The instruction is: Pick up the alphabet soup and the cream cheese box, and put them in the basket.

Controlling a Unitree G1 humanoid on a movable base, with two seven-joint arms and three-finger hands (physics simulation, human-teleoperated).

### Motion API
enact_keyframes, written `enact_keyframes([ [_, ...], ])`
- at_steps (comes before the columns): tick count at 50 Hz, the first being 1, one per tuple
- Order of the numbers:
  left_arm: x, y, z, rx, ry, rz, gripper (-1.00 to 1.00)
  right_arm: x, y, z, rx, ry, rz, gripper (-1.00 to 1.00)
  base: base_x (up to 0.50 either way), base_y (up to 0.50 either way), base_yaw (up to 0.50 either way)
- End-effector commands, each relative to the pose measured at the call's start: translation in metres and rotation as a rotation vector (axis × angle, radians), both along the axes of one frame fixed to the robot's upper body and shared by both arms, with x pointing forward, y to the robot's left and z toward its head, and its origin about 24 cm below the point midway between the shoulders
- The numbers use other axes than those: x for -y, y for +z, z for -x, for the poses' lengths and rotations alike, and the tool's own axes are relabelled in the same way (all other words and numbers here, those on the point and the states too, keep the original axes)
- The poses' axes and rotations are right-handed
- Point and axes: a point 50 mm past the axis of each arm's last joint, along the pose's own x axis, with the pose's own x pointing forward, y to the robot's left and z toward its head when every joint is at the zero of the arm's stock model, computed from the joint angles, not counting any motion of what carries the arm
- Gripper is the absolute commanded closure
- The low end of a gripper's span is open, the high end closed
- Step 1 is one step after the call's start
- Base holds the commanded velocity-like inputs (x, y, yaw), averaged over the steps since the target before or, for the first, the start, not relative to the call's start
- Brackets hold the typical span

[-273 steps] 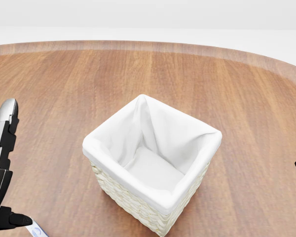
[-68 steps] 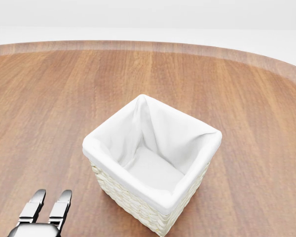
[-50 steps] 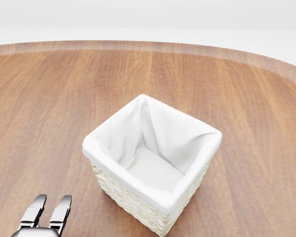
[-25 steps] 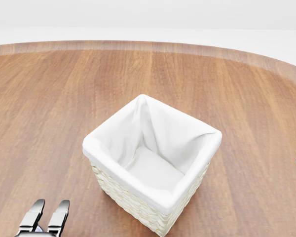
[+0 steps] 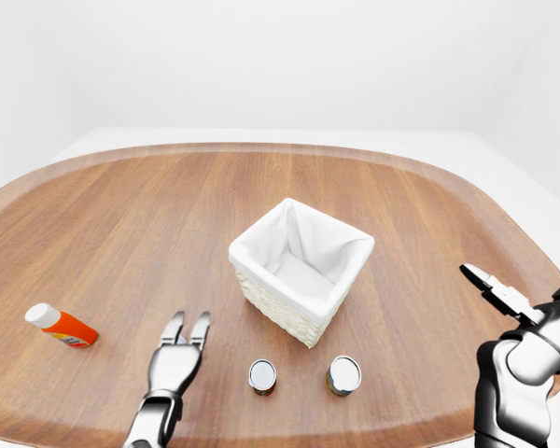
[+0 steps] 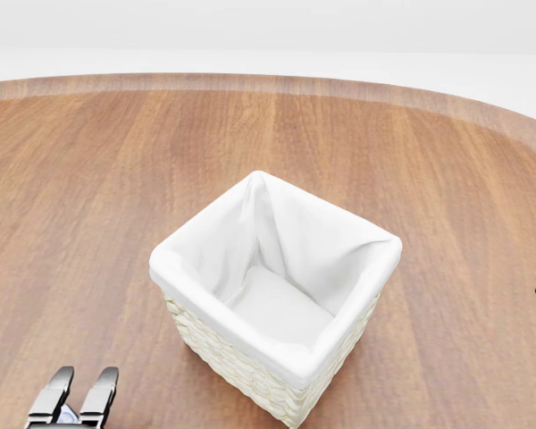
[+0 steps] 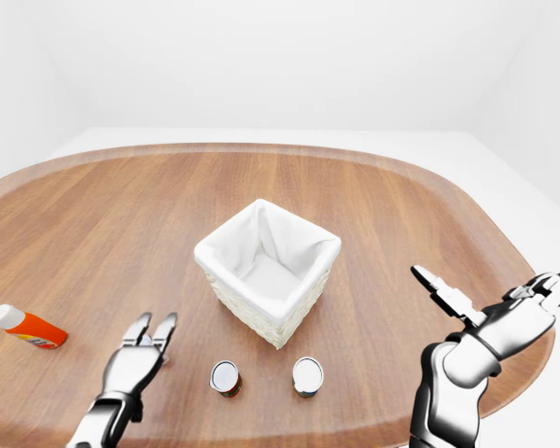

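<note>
At the tabletop's centre stands the basket, its lined hollow bare. Two cans, labels unreadable, stand at its 6 o'clock, outside it. Left hand at 7 o'clock, fingers apart, holding nothing; right hand at 4 o'clock, splayed. An orange bottle lies at 8 o'clock.

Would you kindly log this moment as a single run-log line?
basket: empty | two cans: upright on table | left hand: open, empty | right hand: open, empty | bottle: lying
</note>
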Motion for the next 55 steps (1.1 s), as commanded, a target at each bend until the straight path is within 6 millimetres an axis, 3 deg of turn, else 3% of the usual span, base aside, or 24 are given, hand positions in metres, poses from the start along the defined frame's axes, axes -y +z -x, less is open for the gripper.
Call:
enact_keyframes([
  [1,-0.005,-0.003,0.0,-0.003,0.012,-0.002,-1.0,0.0,0.0,0.0,-0.002,0.0,0.001,-1.0,0.0,0.0,0.0],
  [28,-0.015,-0.013,-0.005,-0.032,0.039,0.002,-1.0,0.0,-0.001,-0.001,-0.009,0.0,0.001,-1.0,0.0,0.0,0.0],
  [55,-0.007,-0.036,-0.011,-0.094,0.0,0.001,-1.0,0.0,-0.001,-0.001,-0.007,0.0,-0.001,-1.0,0.0,0.0,0.0],
])
